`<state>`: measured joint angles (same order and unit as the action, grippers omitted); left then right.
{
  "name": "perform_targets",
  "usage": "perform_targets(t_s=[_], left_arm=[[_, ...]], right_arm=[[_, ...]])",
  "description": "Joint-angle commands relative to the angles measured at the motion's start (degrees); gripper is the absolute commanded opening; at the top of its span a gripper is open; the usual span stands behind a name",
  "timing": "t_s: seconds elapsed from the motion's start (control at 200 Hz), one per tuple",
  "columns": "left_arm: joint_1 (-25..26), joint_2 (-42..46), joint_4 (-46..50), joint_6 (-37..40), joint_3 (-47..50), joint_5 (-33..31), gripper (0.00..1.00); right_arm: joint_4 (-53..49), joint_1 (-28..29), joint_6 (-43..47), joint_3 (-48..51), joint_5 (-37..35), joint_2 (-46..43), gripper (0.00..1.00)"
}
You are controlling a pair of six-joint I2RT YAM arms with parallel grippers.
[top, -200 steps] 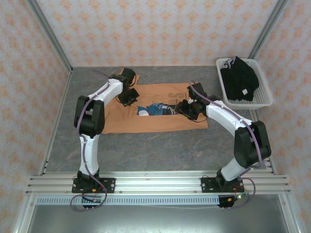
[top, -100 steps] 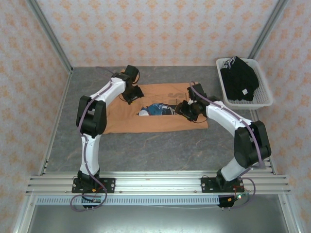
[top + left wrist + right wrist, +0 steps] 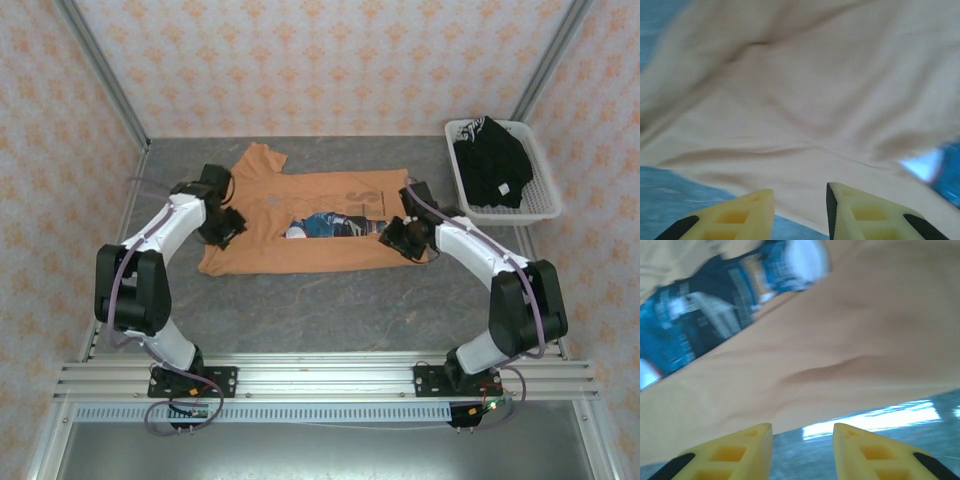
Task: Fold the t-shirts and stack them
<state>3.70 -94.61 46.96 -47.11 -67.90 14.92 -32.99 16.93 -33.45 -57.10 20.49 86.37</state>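
An orange t-shirt (image 3: 290, 250) lies spread on the grey table, one sleeve (image 3: 260, 160) pointing to the back left. Its blue-and-white print (image 3: 325, 225) shows through a gap in the folded cloth. My left gripper (image 3: 222, 226) hovers at the shirt's left edge; in the left wrist view it (image 3: 800, 192) is open, with the orange cloth (image 3: 805, 100) and its hem below the fingertips. My right gripper (image 3: 408, 238) sits at the shirt's right edge, also open (image 3: 802, 427), bare table between its fingers and the cloth (image 3: 840, 355) just beyond. Black t-shirts (image 3: 492, 168) lie heaped in the basket.
A white slatted basket (image 3: 545, 205) stands at the back right, beside the metal frame post. Patterned walls close in the table on three sides. Bare grey tabletop (image 3: 330, 310) runs between the shirt and the arm bases.
My left gripper let go of the cloth near the shirt's upper middle and swung out to its left edge. The right gripper shifted slightly right to the right hem and narrowed a little.
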Motion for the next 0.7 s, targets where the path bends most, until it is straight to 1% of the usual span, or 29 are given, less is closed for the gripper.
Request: perform_targets(t_s=[0.0,0.09,0.255,0.405,0.515,0.585,0.641,0.696], left_arm=[[-2.38,-0.58,0.47,-0.75,4.65,-1.68,0.32],[-4.07,-2.59,0.28,-0.04,5.8,-5.78,0.31],[-7.57,-6.94,0.1,0.53,7.17,-11.81,0.27],[-9.21,-8.05,0.02,1.0,8.14,-14.86,0.25],[-9.29,-7.19,0.11,1.82,8.22,-15.96,0.25],[-9.27,-5.89,-0.07,2.74,8.08,-15.19,0.26],[-9.24,-3.93,0.0,3.2,7.95,-14.02,0.28],[-8.97,-0.88,1.01,3.34,7.86,-13.45,0.32]], right_arm=[[-2.21,-2.81,0.33,2.58,-3.91,0.41,0.35],[-1.96,-4.45,1.48,2.57,-4.97,3.81,0.32],[-2.06,-6.79,3.55,1.29,-11.05,9.03,0.29],[-7.22,-7.03,3.72,-0.96,-14.47,13.09,0.26],[-8.35,-6.99,2.39,1.65,-15.83,10.5,0.25],[-7.98,-7.02,2.07,3.32,-15.19,7.62,0.25],[-8.35,-6.97,2.23,3.62,-14.69,5.53,0.25],[-8.26,-6.8,2.88,3.74,-14.14,2.96,0.27]])
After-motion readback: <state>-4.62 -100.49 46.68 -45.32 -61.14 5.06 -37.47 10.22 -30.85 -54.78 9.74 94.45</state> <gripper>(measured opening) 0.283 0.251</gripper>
